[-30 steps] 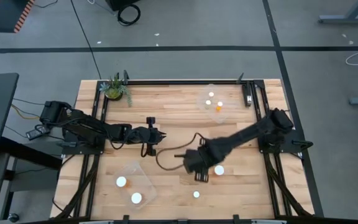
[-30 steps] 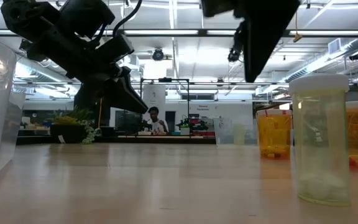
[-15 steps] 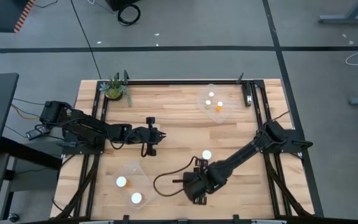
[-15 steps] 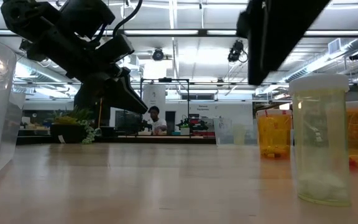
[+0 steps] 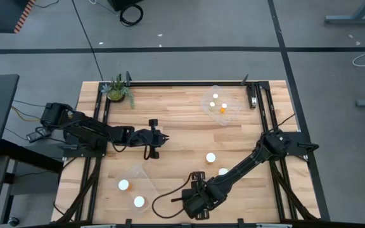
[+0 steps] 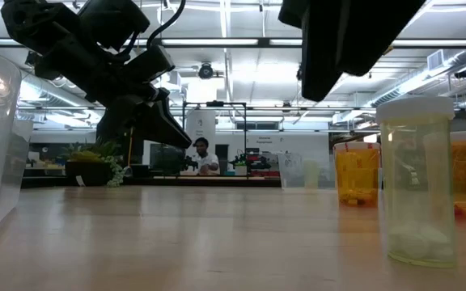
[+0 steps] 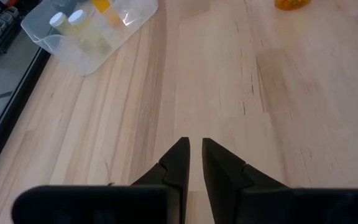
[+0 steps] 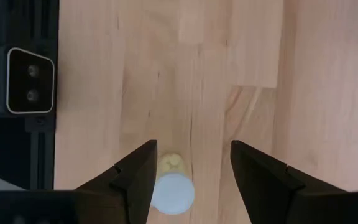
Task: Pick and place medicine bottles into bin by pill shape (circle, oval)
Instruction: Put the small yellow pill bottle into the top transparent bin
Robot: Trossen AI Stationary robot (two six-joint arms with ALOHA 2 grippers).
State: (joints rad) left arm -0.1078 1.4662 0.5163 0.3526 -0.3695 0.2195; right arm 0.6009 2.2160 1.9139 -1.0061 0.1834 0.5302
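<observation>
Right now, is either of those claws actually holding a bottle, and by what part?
No. The right gripper hangs open around a white-capped bottle without gripping it; the left gripper is shut on nothing.

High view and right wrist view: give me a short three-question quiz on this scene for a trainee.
1. True or false: the right gripper has its fingers shut on the small white-capped medicine bottle.
2. How many white caps show inside the clear plastic bin near the table's front left? A) one B) two C) four
3. Fill in: at the far left corner of the light wooden table stands a small potted green ____.

Key: 1. False; the fingers are open, one on either side of the bottle. 2. B. 3. plant.
</observation>
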